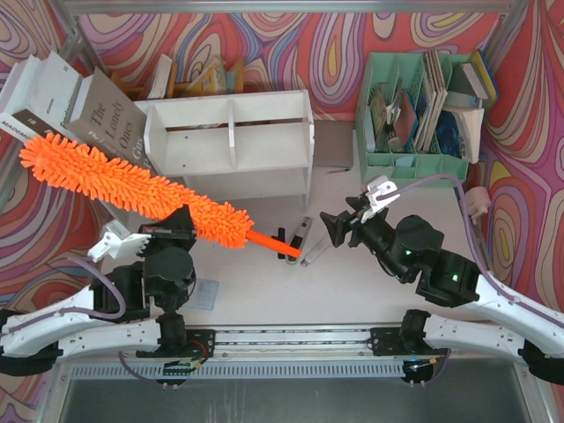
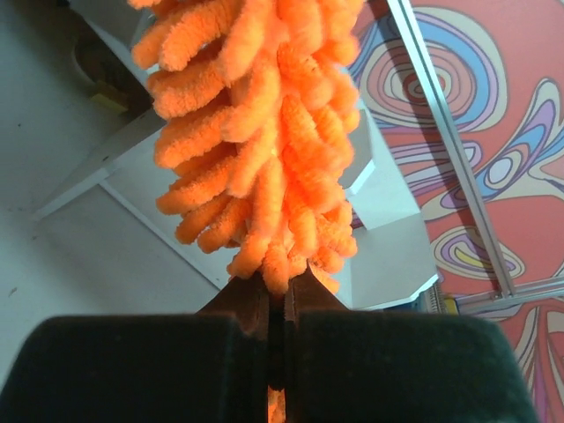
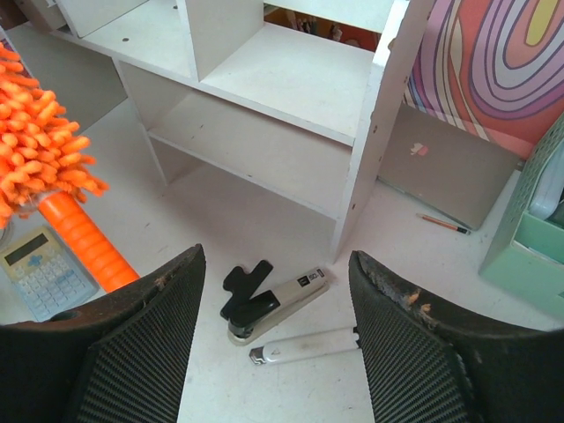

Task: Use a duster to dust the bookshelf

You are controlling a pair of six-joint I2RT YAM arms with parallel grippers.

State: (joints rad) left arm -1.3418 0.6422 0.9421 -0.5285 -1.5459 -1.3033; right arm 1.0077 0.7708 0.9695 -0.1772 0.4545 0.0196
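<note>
The orange fluffy duster [image 1: 132, 185] slants from the far left down to its thin handle tip [image 1: 286, 249] at the table's middle. My left gripper [image 1: 181, 227] is shut on the duster [image 2: 264, 150] near its lower fluffy end, and the strands rise straight out of the closed jaws [image 2: 276, 295]. The white bookshelf [image 1: 229, 145] stands behind the duster, its two tiers bare in the right wrist view [image 3: 264, 97]. My right gripper [image 1: 339, 225] is open and holds nothing, just right of the handle tip and apart from it. The ridged handle [image 3: 84, 242] lies left of the open right gripper [image 3: 275, 262].
A stapler [image 3: 273, 304], a black clip and a white marker pen [image 3: 304, 345] lie on the table under the right gripper. A calculator [image 3: 40, 273] sits by the handle. A closed laptop [image 3: 445, 167] and a mint-green organiser [image 1: 414, 106] stand right of the shelf. Books [image 1: 79, 106] lean at far left.
</note>
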